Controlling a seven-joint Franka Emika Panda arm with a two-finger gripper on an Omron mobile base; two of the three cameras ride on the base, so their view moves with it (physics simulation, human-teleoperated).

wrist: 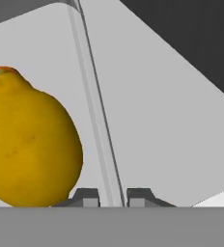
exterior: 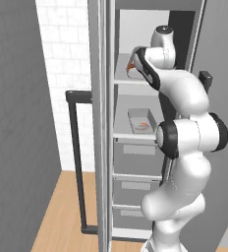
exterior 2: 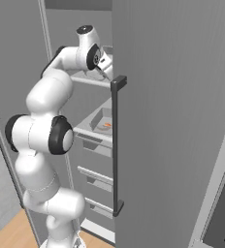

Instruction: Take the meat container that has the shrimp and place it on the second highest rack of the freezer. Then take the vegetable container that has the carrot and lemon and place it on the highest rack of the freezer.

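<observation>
A: Left base view?
B: The gripper point(exterior: 130, 69) holds the vegetable container point(exterior: 131, 72) over the highest rack point(exterior: 122, 80); the meat container point(exterior: 141, 120) lies mid second highest rack point(exterior: 130, 134).
A: Right base?
B: Same shrimp tub point(exterior 2: 104, 124).
A: Hand view?
B: Fingertips point(wrist: 87, 197) pinch the tub's wall beside the lemon point(wrist: 32, 144).

Flat, even rendered light with no clear source and no glare. Soft shading darkens the freezer point(exterior: 135, 113) interior at the far right. The base views look slightly soft and coarse. In the hand view the lemon point(wrist: 29, 144) is sharp, evenly lit.
</observation>
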